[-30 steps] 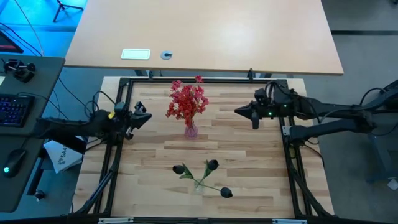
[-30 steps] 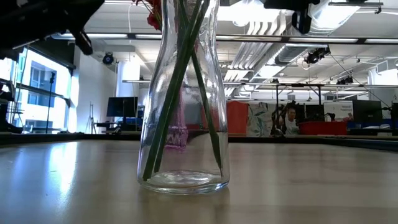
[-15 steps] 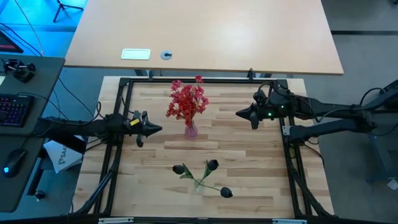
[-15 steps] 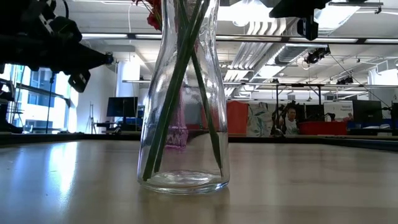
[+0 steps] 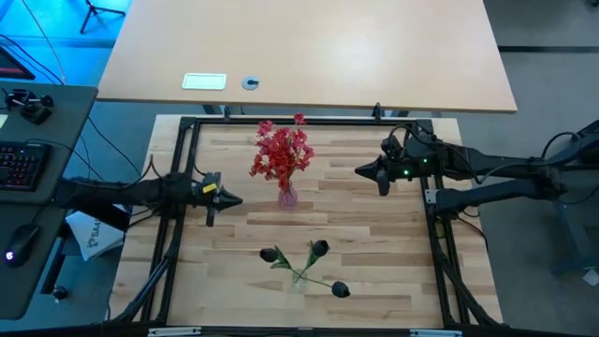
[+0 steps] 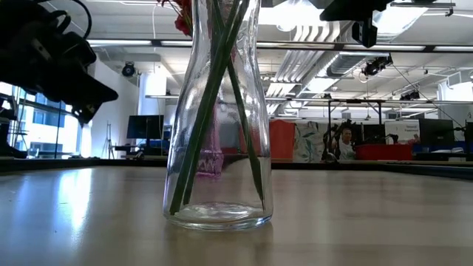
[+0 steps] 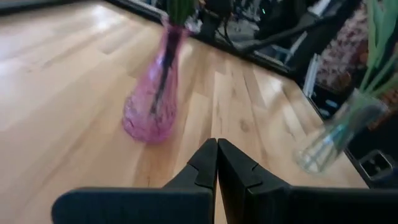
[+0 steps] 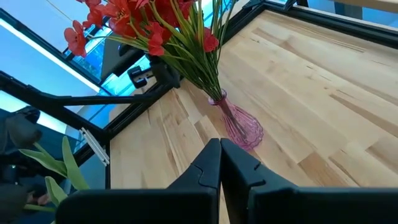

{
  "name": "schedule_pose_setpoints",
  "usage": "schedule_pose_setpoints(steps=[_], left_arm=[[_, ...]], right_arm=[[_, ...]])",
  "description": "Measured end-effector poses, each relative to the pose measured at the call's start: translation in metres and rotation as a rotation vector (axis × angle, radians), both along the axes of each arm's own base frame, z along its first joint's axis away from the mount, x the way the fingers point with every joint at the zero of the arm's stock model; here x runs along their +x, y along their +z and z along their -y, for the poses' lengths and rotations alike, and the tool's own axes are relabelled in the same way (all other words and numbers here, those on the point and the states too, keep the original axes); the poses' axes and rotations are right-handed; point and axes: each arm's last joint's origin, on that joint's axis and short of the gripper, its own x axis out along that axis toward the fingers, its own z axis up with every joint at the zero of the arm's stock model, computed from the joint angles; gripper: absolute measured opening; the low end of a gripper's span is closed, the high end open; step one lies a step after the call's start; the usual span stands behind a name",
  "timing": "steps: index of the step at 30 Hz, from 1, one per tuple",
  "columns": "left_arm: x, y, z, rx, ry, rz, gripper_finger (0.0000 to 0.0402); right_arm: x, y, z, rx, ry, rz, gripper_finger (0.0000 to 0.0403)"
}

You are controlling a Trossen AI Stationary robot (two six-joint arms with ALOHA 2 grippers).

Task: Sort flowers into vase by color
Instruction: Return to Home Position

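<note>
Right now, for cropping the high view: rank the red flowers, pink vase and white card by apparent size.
Largest: red flowers.
Next: white card on the far table.
Smallest: pink vase, though blossoms hide part of it.

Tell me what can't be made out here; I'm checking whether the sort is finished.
High view: the red flowers merge into one clump above the pink vase, so bunches cannot be counted.
Low view: the clear vase shows only stems; the top edge cuts off its dark blooms, and the pink vase behind is dim through the glass.
Left wrist view: the top edge cuts off the red flowers; the clear vase is blurred.
</note>
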Motion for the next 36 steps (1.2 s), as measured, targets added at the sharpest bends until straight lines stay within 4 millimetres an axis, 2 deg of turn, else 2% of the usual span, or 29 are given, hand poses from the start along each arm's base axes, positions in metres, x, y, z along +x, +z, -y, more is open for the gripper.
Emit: schedule_pose_setpoints(steps=[10, 16, 22, 30, 36], left_arm=[[-0.009, 0.015, -0.002, 0.056, 0.07, 0.174, 0.0], [-0.01, 0.016, -0.003, 0.119, 0.077, 0.182, 0.0], [-0.014, 0.023, -0.011, 0.094, 0.223, 0.26, 0.0], [-0.015, 0.023, -0.008, 0.045, 0.113, 0.268, 0.0], [-0.015, 0.022, -0.008, -0.001, 0.13, 0.263, 0.0]], right_arm=[[0.0, 0.0, 0.0, -0.004, 0.002, 0.0, 0.0], [0.0, 0.0, 0.0, 0.003, -0.001, 0.0, 0.0], [0.0, 0.001, 0.0, 0.024, -0.009, 0.014, 0.0], [0.001, 0.004, -0.003, 0.011, 0.018, 0.041, 0.0], [-0.005, -0.005, -0.021, -0.067, 0.12, 0.033, 0.0]])
